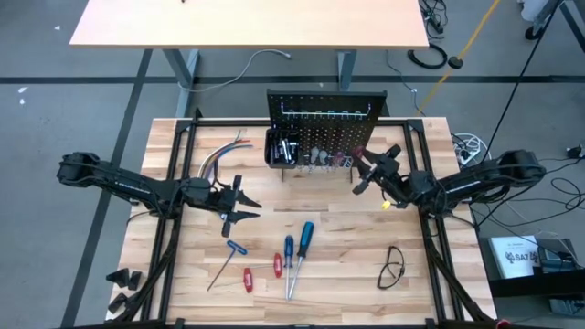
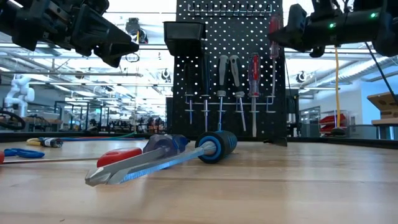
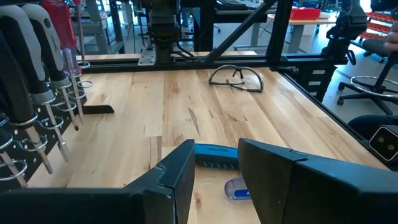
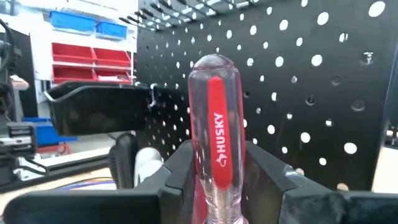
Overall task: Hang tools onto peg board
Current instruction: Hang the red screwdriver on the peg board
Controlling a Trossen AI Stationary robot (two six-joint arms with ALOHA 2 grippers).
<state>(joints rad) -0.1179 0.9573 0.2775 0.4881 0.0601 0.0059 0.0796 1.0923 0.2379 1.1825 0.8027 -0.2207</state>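
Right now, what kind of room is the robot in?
Probably a robotics lab or workshop. A peg board hung with screwdrivers stands on the wooden table, red and blue parts bins line a shelf behind it, and long rows of workbenches under ceiling lights stretch across the room beyond.

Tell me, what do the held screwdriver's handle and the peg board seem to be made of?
Screwdriver handle, clamped in the right hand: apparently clear, glossy plastic with a red core, since light shines through its rounded top. Peg board: probably black painted sheet metal, judging by its thin, evenly punched, slightly shiny panel.
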